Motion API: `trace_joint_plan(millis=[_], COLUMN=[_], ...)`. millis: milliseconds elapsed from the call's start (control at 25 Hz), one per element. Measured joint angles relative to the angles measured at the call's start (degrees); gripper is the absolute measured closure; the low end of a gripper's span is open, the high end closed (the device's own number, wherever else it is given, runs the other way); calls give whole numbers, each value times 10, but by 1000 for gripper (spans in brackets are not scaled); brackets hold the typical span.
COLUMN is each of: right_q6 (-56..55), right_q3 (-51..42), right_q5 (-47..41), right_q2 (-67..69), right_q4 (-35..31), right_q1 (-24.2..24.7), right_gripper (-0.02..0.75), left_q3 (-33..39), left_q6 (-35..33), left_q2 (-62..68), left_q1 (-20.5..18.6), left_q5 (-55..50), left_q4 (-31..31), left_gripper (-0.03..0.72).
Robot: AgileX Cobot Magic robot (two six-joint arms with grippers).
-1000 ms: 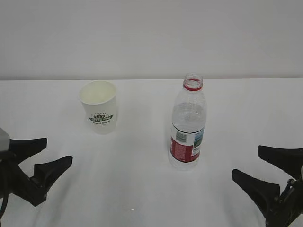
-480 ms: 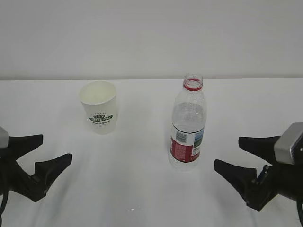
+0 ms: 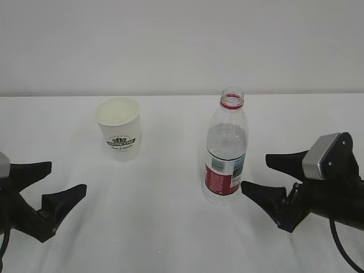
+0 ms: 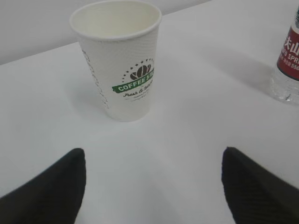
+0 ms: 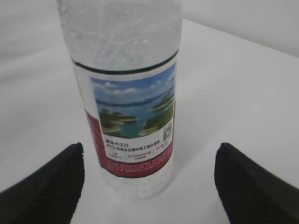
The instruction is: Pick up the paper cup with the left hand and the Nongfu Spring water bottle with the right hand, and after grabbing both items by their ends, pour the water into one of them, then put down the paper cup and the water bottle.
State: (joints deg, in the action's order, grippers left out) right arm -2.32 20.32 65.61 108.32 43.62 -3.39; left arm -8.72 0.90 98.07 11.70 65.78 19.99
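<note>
Paper cup (image 3: pixel 119 129): white, tapered, green coffee logo on the dotted side, cream inside; stood upright on the white table (image 3: pixel 170 227), left of centre, towards the rear; seen whole and untouched in the left wrist view (image 4: pixel 118 60).

Nongfu Spring water bottle (image 3: pixel 226 151): clear ribbed plastic, red neck ring, no cap fitted, red-and-white label with a landscape picture; stood upright right of centre, well apart from the cup; label faced squarely in the right wrist view (image 5: pixel 128 93).

Water (image 3: pixel 226 142): clear; contained in the bottle, level seen above the label.

Left hand (image 3: pixel 46 185): black gripper, low at the left edge, near the table; fingers spread wide, nothing held between them; set apart from the cup, which is lined up ahead of the gap.

Right hand (image 3: pixel 272 177): black gripper with a grey-silver box on the wrist; fingers spread wide, nothing gripped; tips brought just beside the lower body of the bottle, contact not made out.
</note>
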Motion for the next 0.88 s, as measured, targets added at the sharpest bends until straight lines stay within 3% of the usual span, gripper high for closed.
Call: trace_joint_plan(millis=[880], right_q6=[-29], right_q3=[111], right_q5=[1], right_q2=[72], right_q4=[94], right_q1=[0], right_gripper=[71], left_q3=[-1], left_q6=[0], left_q2=[0], left_q1=[0], left_q5=[0], left_q4=[-2], left_gripper=[55])
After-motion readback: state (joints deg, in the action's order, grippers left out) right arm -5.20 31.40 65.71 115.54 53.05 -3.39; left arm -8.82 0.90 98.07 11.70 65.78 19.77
